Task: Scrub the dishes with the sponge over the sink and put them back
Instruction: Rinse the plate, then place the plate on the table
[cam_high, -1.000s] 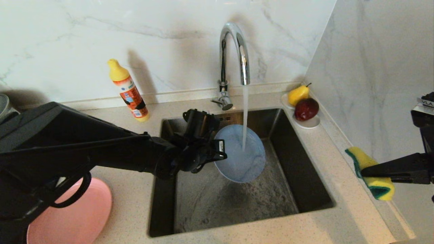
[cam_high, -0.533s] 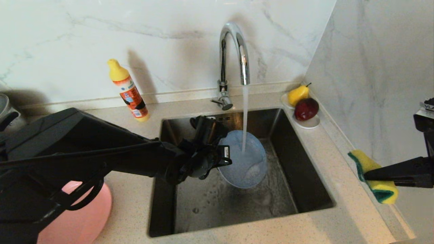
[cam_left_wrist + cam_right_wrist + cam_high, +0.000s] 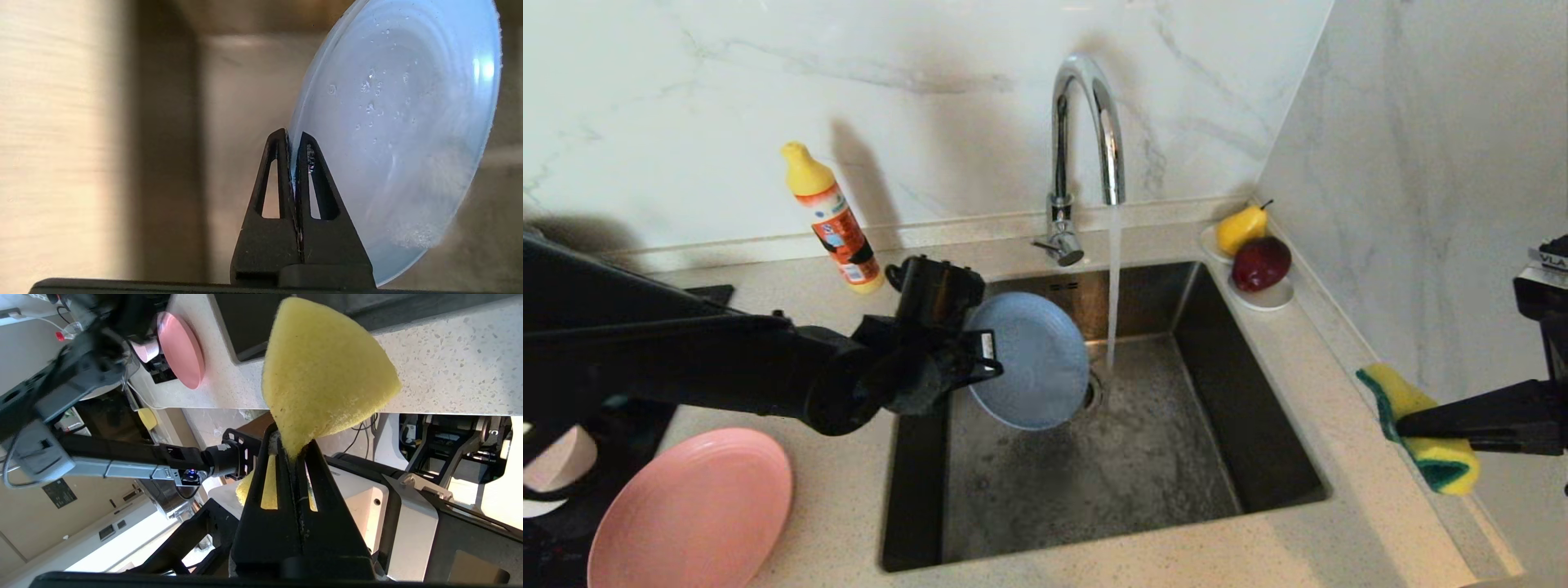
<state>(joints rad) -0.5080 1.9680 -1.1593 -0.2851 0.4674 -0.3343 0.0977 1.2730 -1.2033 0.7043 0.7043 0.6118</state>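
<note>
Blue-grey plate [image 3: 1033, 359] pinched upright in left tool [image 3: 293, 141]; right tool [image 3: 295, 451] squeezes sponge [image 3: 1417, 429].

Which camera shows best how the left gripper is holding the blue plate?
The left wrist view: the left gripper is shut on the rim of the wet blue plate. The head view shows the whole plate tilted over the sink. The right wrist view misses it.

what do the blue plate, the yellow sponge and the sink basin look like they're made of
Round blue-grey plate: matte, thin-rimmed, beaded with droplets; looks like plastic or melamine, though glazed ceramic is possible.
Yellow sponge with green layer: soft open-pored foam, squeezed at the waist, with a fibrous scouring face.
Square sink basin: brushed stainless steel, dull grey sheen.
</note>
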